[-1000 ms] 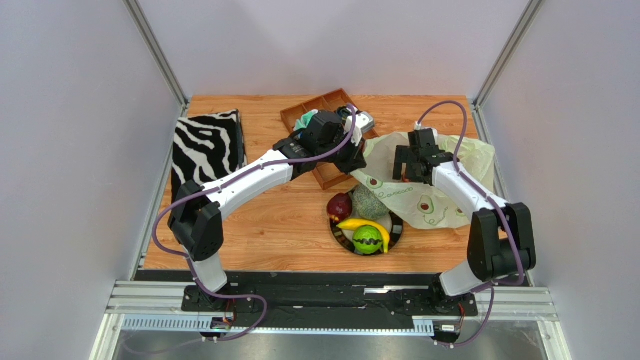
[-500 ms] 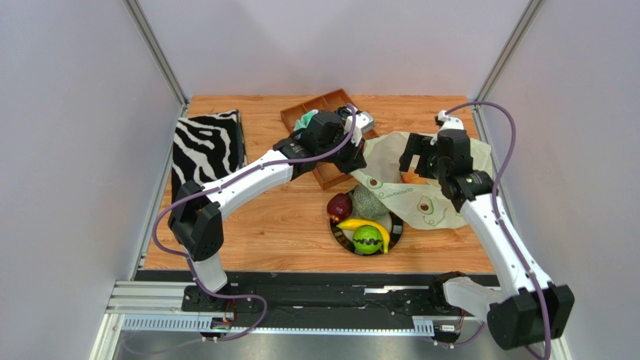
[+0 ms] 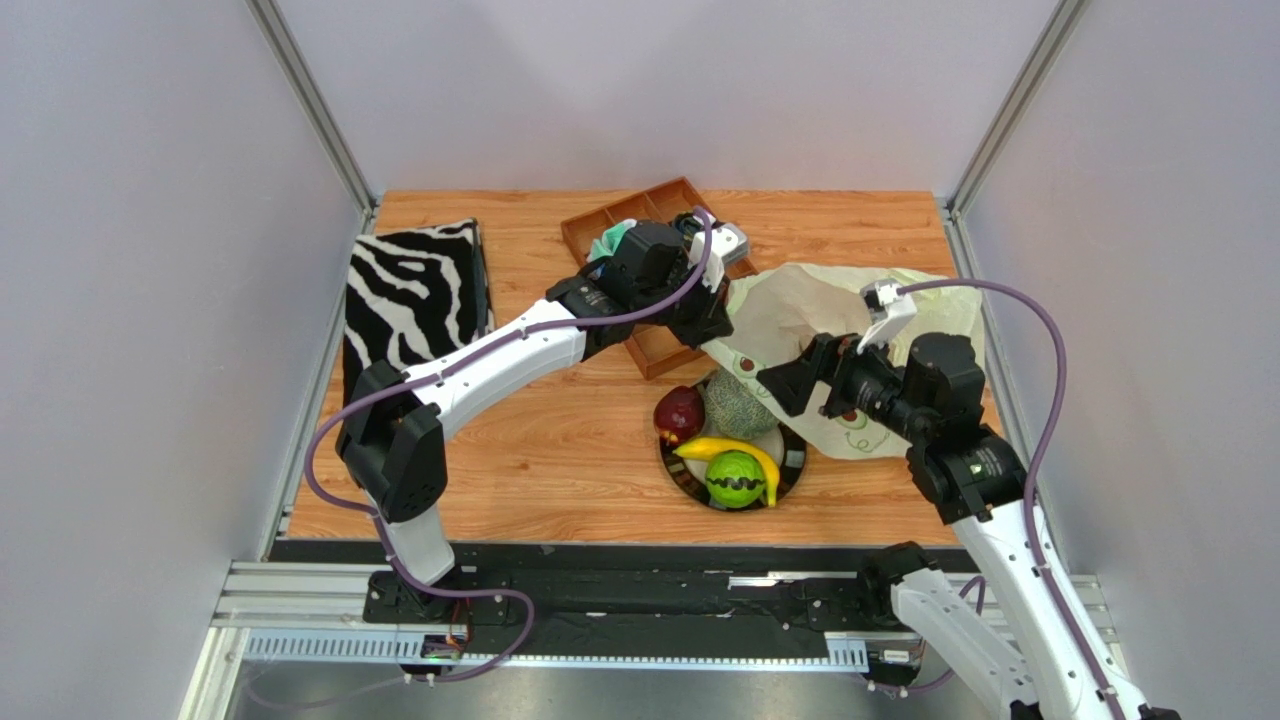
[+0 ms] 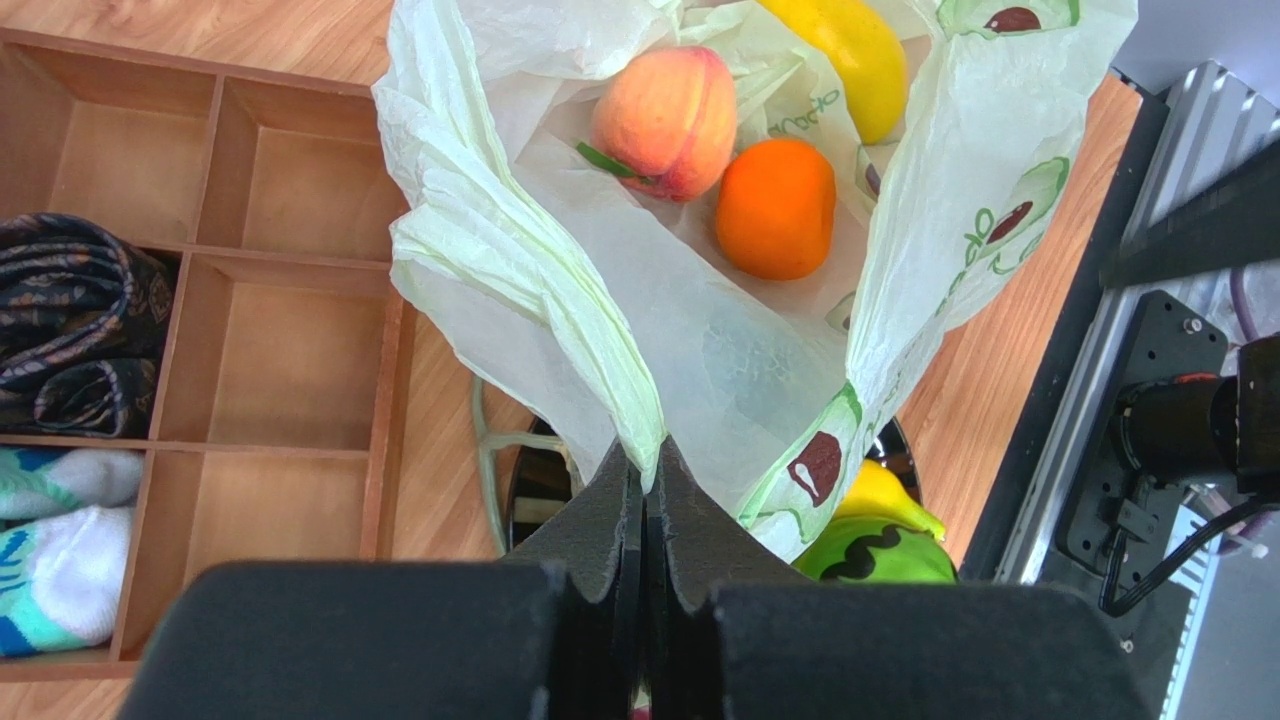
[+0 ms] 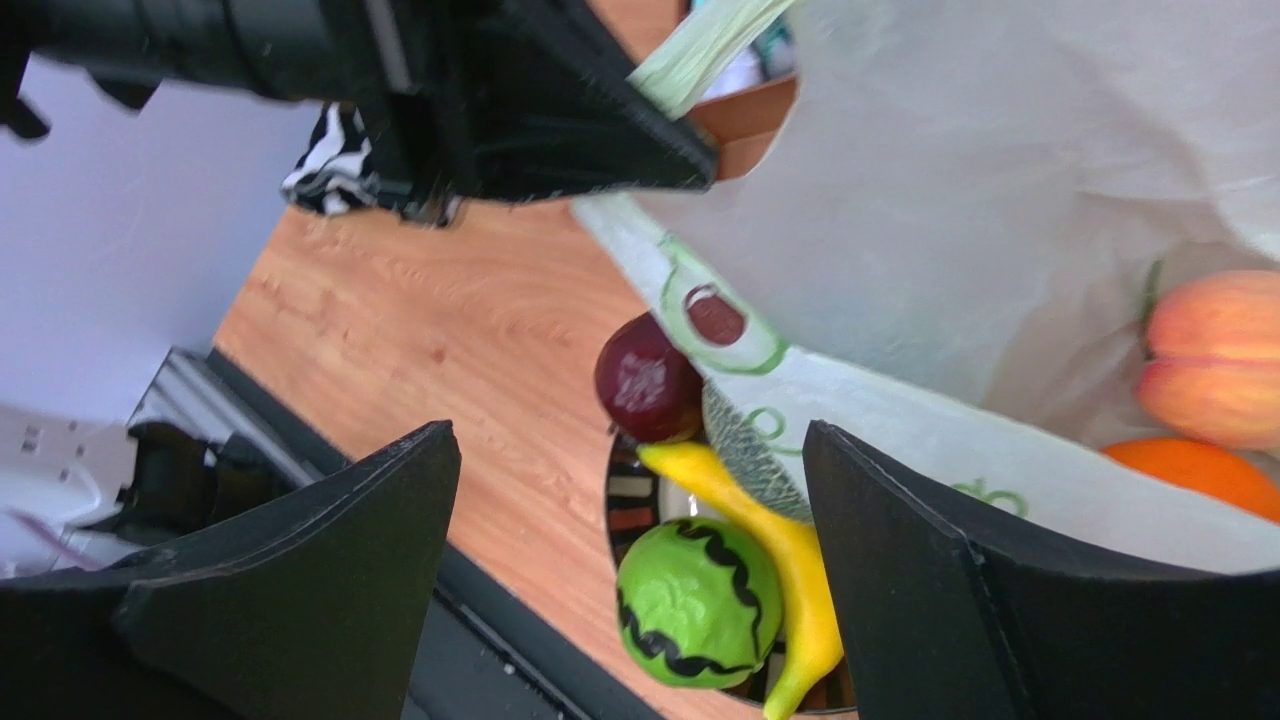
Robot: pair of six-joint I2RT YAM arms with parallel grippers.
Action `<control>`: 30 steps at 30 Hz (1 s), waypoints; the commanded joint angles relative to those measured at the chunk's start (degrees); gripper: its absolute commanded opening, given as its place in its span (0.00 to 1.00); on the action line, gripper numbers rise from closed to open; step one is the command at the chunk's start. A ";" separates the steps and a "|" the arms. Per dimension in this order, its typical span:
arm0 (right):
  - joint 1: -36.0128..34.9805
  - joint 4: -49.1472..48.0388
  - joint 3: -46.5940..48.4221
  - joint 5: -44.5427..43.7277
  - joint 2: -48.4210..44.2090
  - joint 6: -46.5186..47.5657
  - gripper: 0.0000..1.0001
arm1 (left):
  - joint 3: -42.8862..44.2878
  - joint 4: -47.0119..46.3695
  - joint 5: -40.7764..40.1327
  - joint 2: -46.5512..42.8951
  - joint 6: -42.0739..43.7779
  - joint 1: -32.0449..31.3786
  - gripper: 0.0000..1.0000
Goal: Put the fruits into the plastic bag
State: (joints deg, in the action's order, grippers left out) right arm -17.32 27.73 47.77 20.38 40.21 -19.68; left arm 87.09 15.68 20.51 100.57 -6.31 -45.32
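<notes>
The pale green plastic bag (image 3: 842,300) lies at the right, its mouth held up. My left gripper (image 3: 718,323) is shut on the bag's rim (image 4: 648,465). Inside the bag (image 4: 751,360) lie a peach (image 4: 669,120), an orange (image 4: 775,207) and a yellow oblong fruit (image 4: 849,45). A dark bowl (image 3: 672,458) holds a dark red apple (image 3: 679,410), a netted melon (image 3: 736,402), a banana (image 3: 736,455) and a striped green ball (image 3: 735,479). My right gripper (image 3: 784,387) is open and empty above the bag's near edge, at the bowl's right side.
A wooden divided tray (image 3: 646,218) with cloth rolls (image 4: 75,323) stands behind my left gripper. A zebra-striped fabric box (image 3: 413,293) lies at the far left. Metal rails (image 3: 676,600) run along the table's near edge.
My right gripper has come out from over the bag's mouth and moved near and left, over the bowl's right side. My left gripper still holds the bag's rim.
</notes>
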 commanded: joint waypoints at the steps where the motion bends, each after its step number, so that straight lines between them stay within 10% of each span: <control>1: -3.41 -1.10 -2.33 4.23 -0.66 -0.18 0.89 | 2.30 -0.48 0.93 -0.12 -0.37 0.23 0.00; 11: -25.02 6.20 -3.56 -19.21 8.12 -1.32 0.86 | 2.30 -0.48 0.93 0.15 -0.46 0.23 0.00; 30: -36.90 8.84 -4.00 -33.21 22.64 -6.07 0.87 | 2.30 -0.39 0.76 0.50 -0.37 0.23 0.00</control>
State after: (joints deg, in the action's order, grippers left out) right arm -52.90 36.93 43.75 -9.39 62.57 -23.75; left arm 87.09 15.66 20.51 100.75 -6.31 -45.32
